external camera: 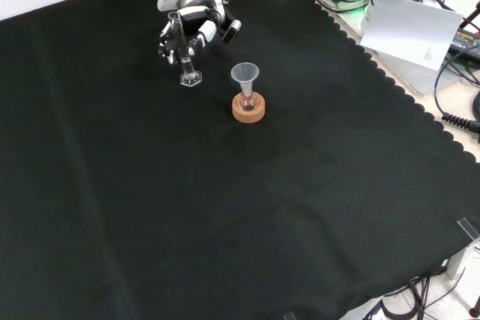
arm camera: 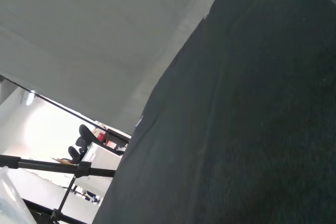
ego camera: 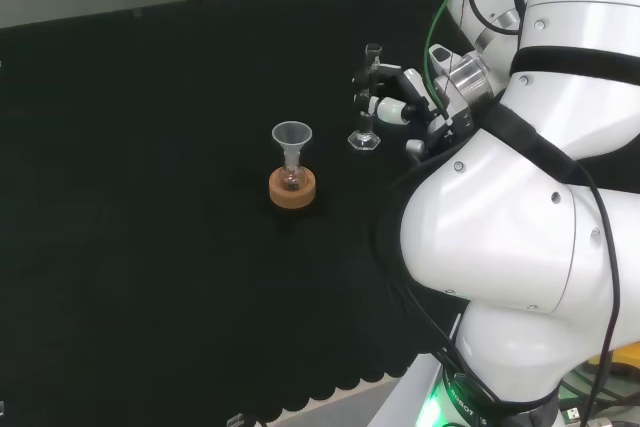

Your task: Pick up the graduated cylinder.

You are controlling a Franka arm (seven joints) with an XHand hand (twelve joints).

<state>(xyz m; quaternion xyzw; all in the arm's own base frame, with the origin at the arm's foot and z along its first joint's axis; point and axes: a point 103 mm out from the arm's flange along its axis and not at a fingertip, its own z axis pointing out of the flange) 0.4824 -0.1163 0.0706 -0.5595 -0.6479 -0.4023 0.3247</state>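
The graduated cylinder is a slim clear tube on a hexagonal foot, standing upright on the black cloth. In the front view the graduated cylinder stands at the upper left with its foot on the cloth. The black and white hand is right up against it, with fingers reaching past the tube at mid height. From the front, the hand comes in from the top; fingers lie on both sides of the tube, clearly bent. The thumb stands spread away from it.
A clear funnel sits in a small flask on a cork ring, a short way from the cylinder; in the front view the funnel is to its right. The arm's white links stand at the right of the head view.
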